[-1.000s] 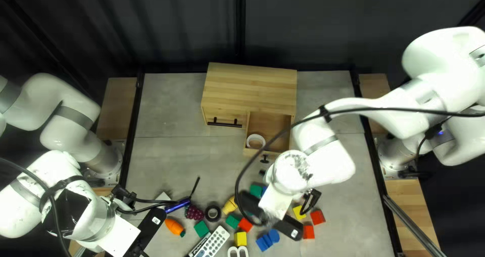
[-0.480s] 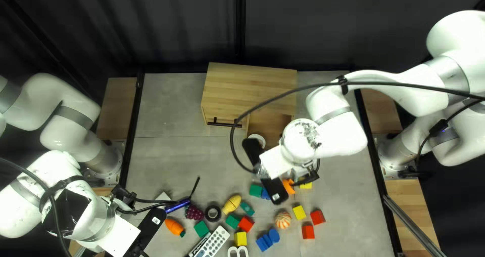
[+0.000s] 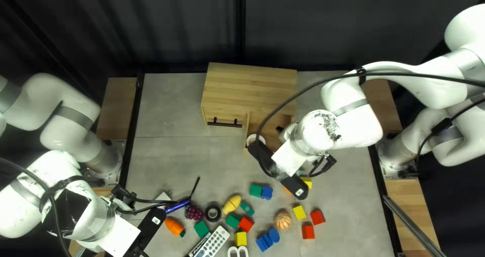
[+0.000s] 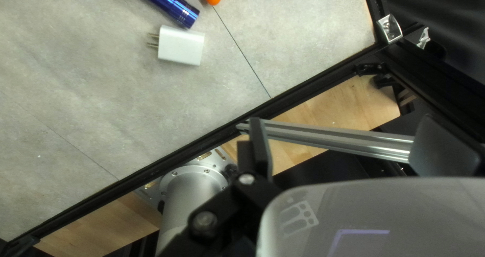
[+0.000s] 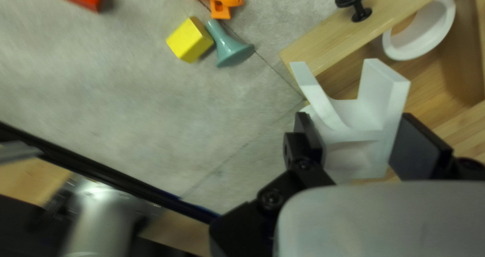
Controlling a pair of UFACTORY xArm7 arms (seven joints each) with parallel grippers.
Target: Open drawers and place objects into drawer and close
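The wooden cabinet [image 3: 250, 87] has its right drawer [image 3: 256, 119] open, with a white ring [image 3: 251, 139] inside; the left compartment, with a black bar handle, is closed. My right gripper [image 3: 299, 185] is beside that drawer, its fingertips hidden from above. In the right wrist view, my right gripper [image 5: 356, 141] is shut on a white forked piece [image 5: 353, 151], which overlaps the drawer's front corner [image 5: 303, 60]; its height is unclear. My left gripper [image 3: 146, 231] is at the lower left; in the left wrist view, the left gripper [image 4: 348, 146] stands open with nothing between its fingers.
Several coloured blocks, a lemon [image 3: 232, 204], a carrot [image 3: 175, 227], a remote [image 3: 215, 241] and a striped ball [image 3: 283, 219] lie across the near table. A white charger [image 4: 181, 45] and blue flashlight [image 4: 166, 3] lie ahead of my left gripper. A black knob [image 5: 361, 13] juts from the drawer front.
From over the scattered objects, my right gripper has moved toward the table's far side with the white piece, then slightly right beside the open drawer. The left arm stays still.
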